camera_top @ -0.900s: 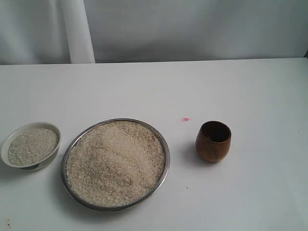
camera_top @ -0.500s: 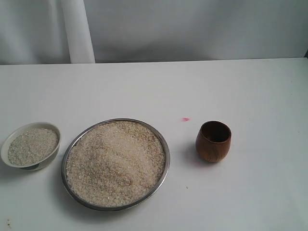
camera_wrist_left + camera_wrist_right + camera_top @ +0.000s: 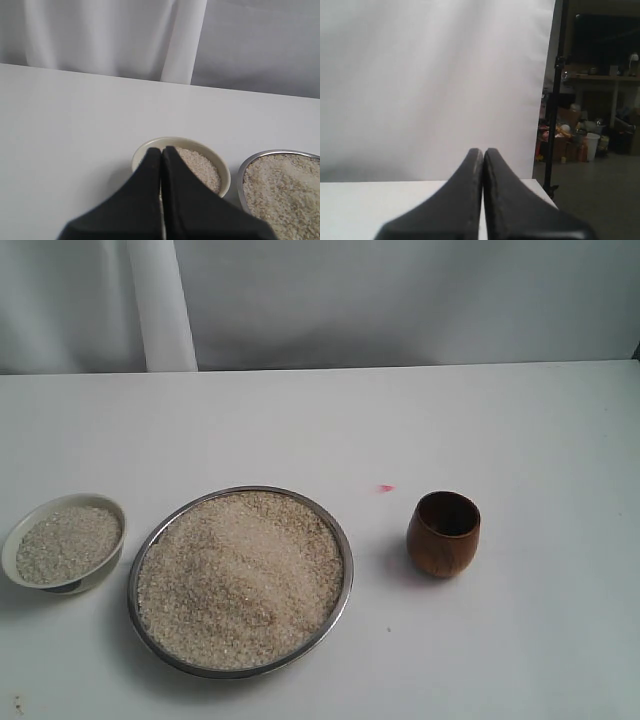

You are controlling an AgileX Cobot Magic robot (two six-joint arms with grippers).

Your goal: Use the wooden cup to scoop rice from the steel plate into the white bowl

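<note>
no readable text, labels, brands or numbers in any view. The pink speck (image 3: pixel 386 487) on the tabletop (image 3: pixel 520 430) is just a blot, no characters. In the right wrist view, the boxes and containers (image 3: pixel 568 141) in the dim room beyond the tabletop are too small and blurred to read any print
</note>
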